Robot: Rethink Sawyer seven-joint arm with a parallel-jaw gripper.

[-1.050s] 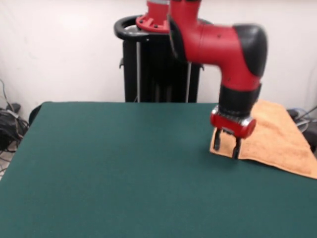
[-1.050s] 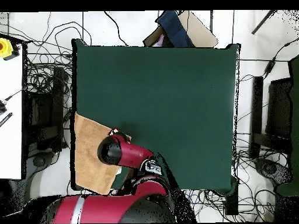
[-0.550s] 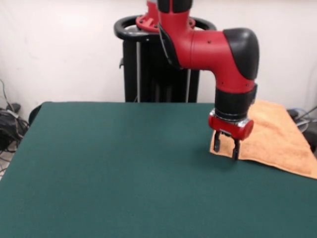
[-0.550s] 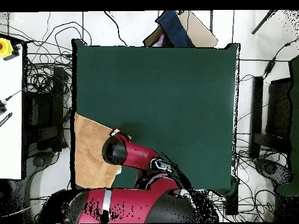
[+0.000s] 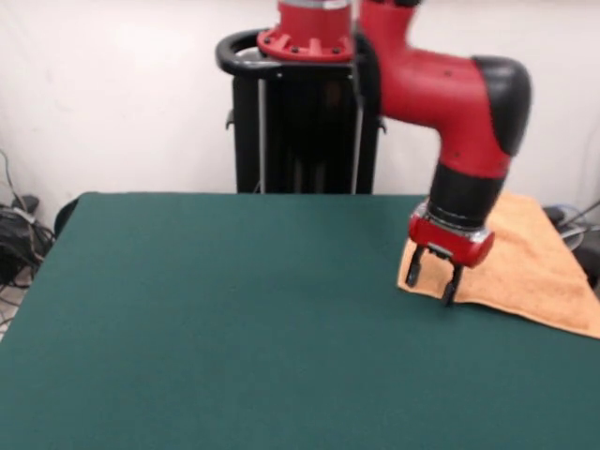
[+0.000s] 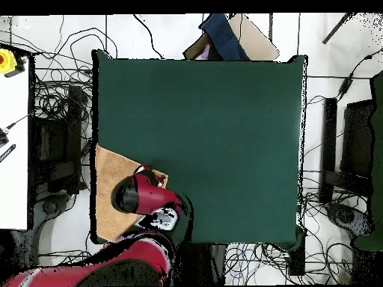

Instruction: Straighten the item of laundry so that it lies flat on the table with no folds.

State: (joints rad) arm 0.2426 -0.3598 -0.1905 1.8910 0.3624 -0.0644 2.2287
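An orange-tan towel [image 5: 525, 262] lies on the dark green table [image 5: 234, 319] at its right side in the front view, and its right part runs out of the picture. My gripper [image 5: 430, 284] stands open over the towel's near-left corner, fingers pointing down and nothing between them. Seen from overhead, the towel [image 6: 112, 172] sits at the table's [image 6: 209, 134] left edge near the bottom, with the red arm covering much of it. The gripper itself is partly hidden under the arm there.
Cables and dark equipment lie on the floor around the table in the overhead view. A white bench [image 6: 13, 134] stands to the left, and a cardboard box with dark cloth [image 6: 228, 37] sits beyond the far edge.
The arm has swung; in the front view the gripper stayed at the towel's near-left corner. The towel looks unchanged.
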